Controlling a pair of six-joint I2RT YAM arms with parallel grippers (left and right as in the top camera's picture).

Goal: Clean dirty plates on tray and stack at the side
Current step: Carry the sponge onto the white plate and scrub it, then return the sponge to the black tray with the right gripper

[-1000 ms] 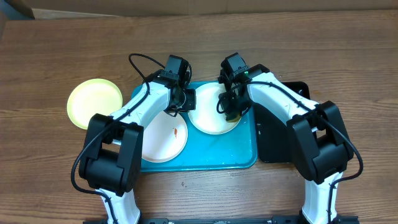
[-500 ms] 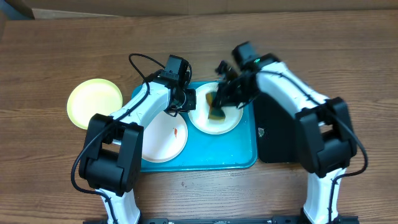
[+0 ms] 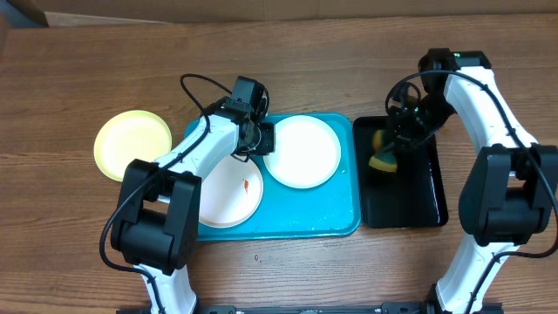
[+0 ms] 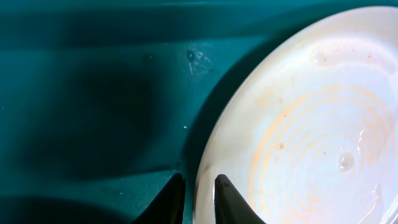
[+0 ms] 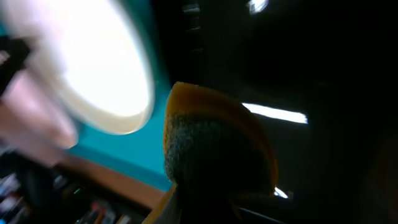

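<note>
The turquoise tray [image 3: 331, 218] holds two white plates. The far plate [image 3: 305, 153] looks wiped; in the left wrist view the same plate [image 4: 311, 124] shows faint orange streaks and droplets. The near plate [image 3: 222, 201] carries an orange smear. A yellow-green plate [image 3: 132, 144] lies on the table left of the tray. My left gripper [image 4: 199, 190] is open a narrow gap, one finger on each side of the far plate's left rim. Over the black tray [image 3: 418, 201], my right gripper [image 3: 391, 144] is shut on a yellow and green sponge [image 5: 211, 143].
The black tray sits right against the turquoise tray's right side. Both arms' bases stand at the near table edge. The brown wooden table [image 3: 87, 244] shows on every side of the trays.
My right arm has swung the sponge off the far white plate, to the right and over the black tray. The left arm has stayed at the plate's rim.
</note>
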